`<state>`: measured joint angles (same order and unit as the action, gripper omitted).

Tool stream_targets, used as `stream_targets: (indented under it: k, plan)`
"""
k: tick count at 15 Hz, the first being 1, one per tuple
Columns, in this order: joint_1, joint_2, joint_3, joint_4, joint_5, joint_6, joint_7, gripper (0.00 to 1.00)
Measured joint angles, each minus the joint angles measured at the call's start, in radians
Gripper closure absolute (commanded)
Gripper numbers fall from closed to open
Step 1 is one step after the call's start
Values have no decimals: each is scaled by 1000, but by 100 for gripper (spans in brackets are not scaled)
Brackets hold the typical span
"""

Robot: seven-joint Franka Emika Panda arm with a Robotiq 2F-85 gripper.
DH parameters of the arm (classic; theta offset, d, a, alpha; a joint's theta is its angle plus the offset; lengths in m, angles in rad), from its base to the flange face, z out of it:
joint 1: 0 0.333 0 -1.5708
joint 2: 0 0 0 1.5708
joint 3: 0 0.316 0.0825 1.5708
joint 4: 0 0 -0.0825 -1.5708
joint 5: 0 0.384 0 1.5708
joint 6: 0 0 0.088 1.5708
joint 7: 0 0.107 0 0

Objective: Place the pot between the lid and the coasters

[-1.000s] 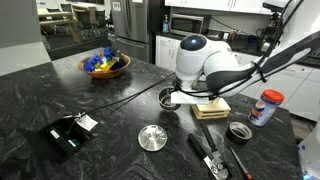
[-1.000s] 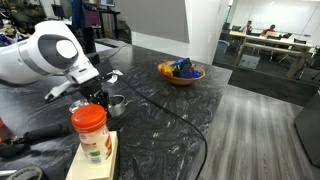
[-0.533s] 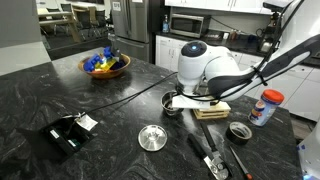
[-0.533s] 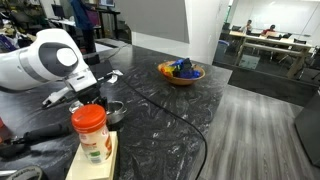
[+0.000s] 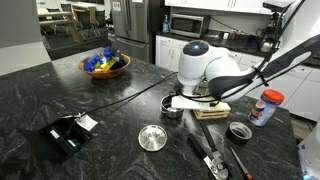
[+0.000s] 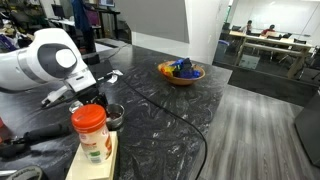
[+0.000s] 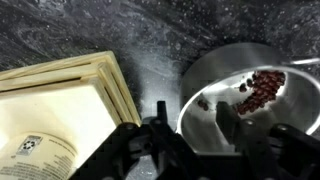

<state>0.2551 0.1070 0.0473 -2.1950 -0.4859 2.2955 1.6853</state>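
The small steel pot (image 5: 171,105) stands on the dark stone counter, with the flat knobbed lid (image 5: 152,137) in front of it and the tan stack of coasters (image 5: 212,109) just beside it. In the wrist view the pot (image 7: 250,85) holds reddish-brown bits, and the coasters (image 7: 60,100) lie close on its left. My gripper (image 7: 192,105) is open astride the pot's wall. One finger (image 7: 160,118) is outside and the other finger (image 7: 226,115) is inside, with a small gap on each side of the rim. In an exterior view the gripper (image 6: 101,101) hangs over the pot (image 6: 115,116).
A wooden bowl of coloured items (image 5: 105,64) sits at the back. A red-capped bottle (image 5: 266,107), a black tape roll (image 5: 239,131) and hand tools (image 5: 210,152) lie past the coasters. A black object (image 5: 67,134) lies in front, and a cable (image 5: 125,97) crosses the counter.
The arm has come down and shifted slightly with the pot, which now rests on the counter. The jaws have parted from the pot's wall.
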Motion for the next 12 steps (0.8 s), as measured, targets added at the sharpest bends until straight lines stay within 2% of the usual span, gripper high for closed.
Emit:
stream_targets:
  k: [2, 3, 4, 6, 12]
  plan:
    - [-4, -8, 0, -12, 3, 14, -10, 2]
    - [-5, -19, 2, -23, 4, 30, -29, 0]
    - [-5, -35, 7, -38, 5, 50, -58, 13]
    - [-5, -44, 12, -44, 4, 51, -59, 0]
    - [-9, -36, 12, -43, 4, 51, -58, 0]
